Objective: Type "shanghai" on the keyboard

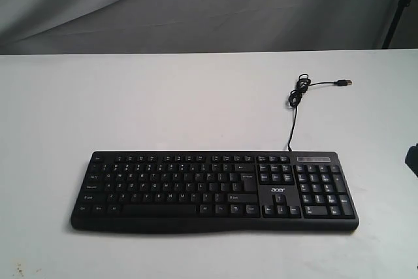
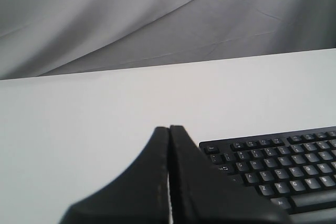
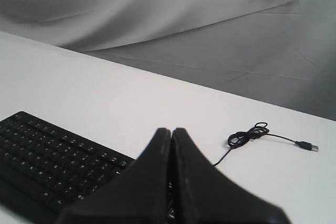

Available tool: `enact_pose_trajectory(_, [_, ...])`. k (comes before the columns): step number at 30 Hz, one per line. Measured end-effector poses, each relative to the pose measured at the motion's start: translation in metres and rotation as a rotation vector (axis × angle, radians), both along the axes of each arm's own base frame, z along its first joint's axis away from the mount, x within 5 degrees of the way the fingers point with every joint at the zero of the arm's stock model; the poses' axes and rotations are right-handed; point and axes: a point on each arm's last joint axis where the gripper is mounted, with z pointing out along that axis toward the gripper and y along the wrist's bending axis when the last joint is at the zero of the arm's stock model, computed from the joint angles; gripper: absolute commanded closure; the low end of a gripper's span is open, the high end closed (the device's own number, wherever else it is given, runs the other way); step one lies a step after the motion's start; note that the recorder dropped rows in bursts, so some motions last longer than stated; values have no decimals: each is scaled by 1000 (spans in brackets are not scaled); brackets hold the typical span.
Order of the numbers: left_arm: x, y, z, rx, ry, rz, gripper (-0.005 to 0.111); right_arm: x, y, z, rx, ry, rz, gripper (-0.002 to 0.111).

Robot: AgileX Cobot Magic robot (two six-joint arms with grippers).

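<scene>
The keyboard (image 1: 214,191) lies flat on the white table (image 1: 163,96), one end just beyond your left gripper (image 2: 169,129), the other hidden behind your right gripper (image 3: 171,130). Both grippers are pressed closed, holding nothing. Its coiled cable (image 3: 247,136) lies beyond the right tips.

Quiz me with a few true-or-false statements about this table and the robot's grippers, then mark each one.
1. The cable of the keyboard is plugged into a computer. False: its USB plug lies loose on the table.
2. Both grippers are shut. True: the left gripper and the right gripper each have their jaws pressed together.
3. The keyboard has a number pad. True.
4. A gripper is pressing a key. False: the exterior view shows nothing touching the keys.
5. The cable runs out in one straight line. False: part of it is bundled in a small coil.
</scene>
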Motion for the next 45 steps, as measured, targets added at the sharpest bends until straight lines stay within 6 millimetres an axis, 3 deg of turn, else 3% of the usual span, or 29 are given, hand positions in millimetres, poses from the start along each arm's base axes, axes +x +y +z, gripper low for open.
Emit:
enact_pose_trajectory(15, [0, 0, 0, 0, 0, 0, 107, -28, -23, -20, 67, -165, -146, 108])
enact_pose_trajectory(45, [0, 0, 0, 0, 0, 0, 107, -29, -22, -28, 37, -86, -137, 108])
